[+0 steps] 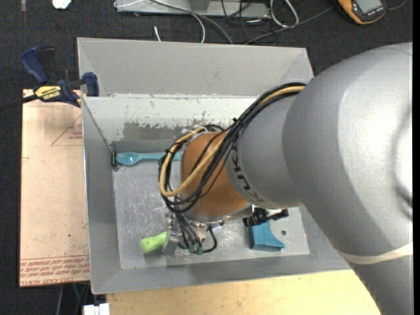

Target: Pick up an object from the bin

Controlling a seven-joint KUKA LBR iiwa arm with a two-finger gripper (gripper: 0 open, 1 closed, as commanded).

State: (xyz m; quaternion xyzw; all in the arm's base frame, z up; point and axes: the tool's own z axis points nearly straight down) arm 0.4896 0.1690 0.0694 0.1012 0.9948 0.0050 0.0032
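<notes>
- Gripper: low in the bin, at the lower middle of the frame, just above the floor and near the front wall. The jaw state cannot be told; the wrist parts and cables hide it.
- Task thing, as judged: a small light-green piece, stubby and rounded, lies on the floor in the lower left, touching or just beside the gripper's left side. Whether it is gripped cannot be told.
- Step in hand, as judged: the grasp at floor level. To do it well, the gripper should be centred over the green piece rather than beside it, should close squarely across its short width, and should then lift straight up.
- Risk: a close made off centre may nudge the piece left along the floor or pinch only its tip.
- Neighbour: a blue block with a dark part on top sits to the lower right, well apart from the green piece and clear of the grasp.
- Edges: the front wall runs close below the gripper, so there is little room for moving toward the lower frame. The sloping left wall stands near the green piece.
- Open room: bare floor lies up and left of the gripper.
- Farther off: a light-blue spoon rests at the upper left of the floor, by the back wall and well apart.
- Overhead: the orange cover and grey arm fill the centre and right.
</notes>
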